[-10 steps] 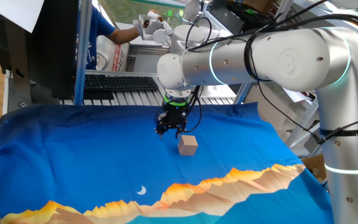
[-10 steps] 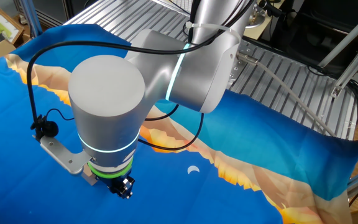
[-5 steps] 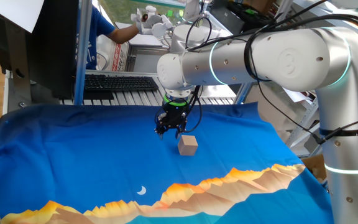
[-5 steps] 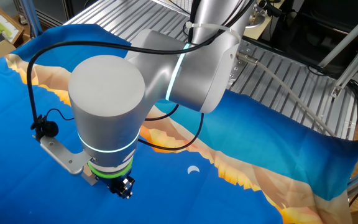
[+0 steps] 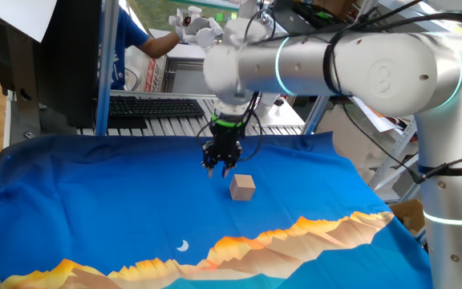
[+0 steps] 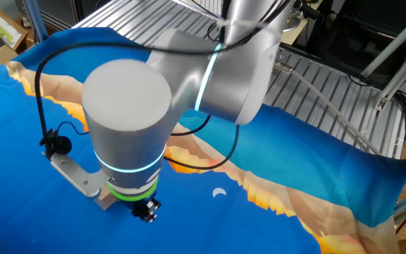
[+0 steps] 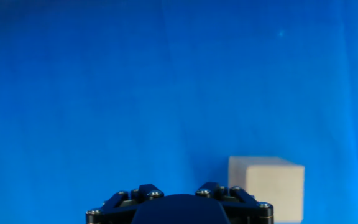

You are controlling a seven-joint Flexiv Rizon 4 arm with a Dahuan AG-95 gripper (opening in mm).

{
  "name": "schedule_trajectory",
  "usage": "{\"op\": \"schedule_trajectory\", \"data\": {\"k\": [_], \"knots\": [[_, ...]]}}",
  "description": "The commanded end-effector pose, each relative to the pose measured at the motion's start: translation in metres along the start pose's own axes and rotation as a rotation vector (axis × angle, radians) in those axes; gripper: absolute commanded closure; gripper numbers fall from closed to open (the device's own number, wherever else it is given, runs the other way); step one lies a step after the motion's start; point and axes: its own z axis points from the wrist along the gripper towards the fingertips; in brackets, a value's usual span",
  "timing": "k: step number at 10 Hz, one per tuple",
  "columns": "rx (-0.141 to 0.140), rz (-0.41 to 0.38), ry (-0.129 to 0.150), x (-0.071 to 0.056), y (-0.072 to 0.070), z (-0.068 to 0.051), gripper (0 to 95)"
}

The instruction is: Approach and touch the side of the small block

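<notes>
- Small block (image 5: 242, 187), a light tan cube, is seen resting flat on the blue cloth (image 5: 119, 201), below the claw and off to one side of it, near but apart from the fingertips.
- From the hand view, the small block (image 7: 267, 186) is found low in the frame, just to the right of the claw's dark body (image 7: 179, 207); no contact between the two is shown.
- The claw (image 5: 217, 168) is held above the cloth, pointing downward; its fingertips stand apart with nothing between them.
- In the other fixed view, the claw (image 6: 146, 209) is largely hidden beneath the arm's wide wrist joint (image 6: 129, 120), and only a tan sliver (image 6: 106, 204) beside it is visible, too little to identify.
- An orange and tan mountain pattern (image 5: 295, 233) and a small white crescent (image 5: 183, 246) are printed on the cloth, nearer the camera than the claw.
- A keyboard (image 5: 155, 106) is seen beyond the claw, past the cloth's far edge.
</notes>
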Motion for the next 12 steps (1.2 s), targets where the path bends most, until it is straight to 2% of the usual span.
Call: {"op": "schedule_trajectory", "data": {"k": [1, 3, 5, 9, 10, 12], "knots": [[-0.011, -0.004, 0.039, -0.0101, 0.0, 0.0067, 95.0], [-0.016, -0.022, 0.067, -0.0099, 0.0, 0.0065, 95.0], [-0.035, -0.026, 0.085, -0.0089, -0.0002, 0.0053, 95.0], [-0.041, -0.023, 0.094, -0.0085, -0.0004, 0.0048, 95.0], [-0.04, -0.024, 0.11, -0.0084, -0.0004, 0.0047, 95.0], [-0.04, -0.026, 0.113, -0.0084, -0.0004, 0.0047, 95.0]]}}
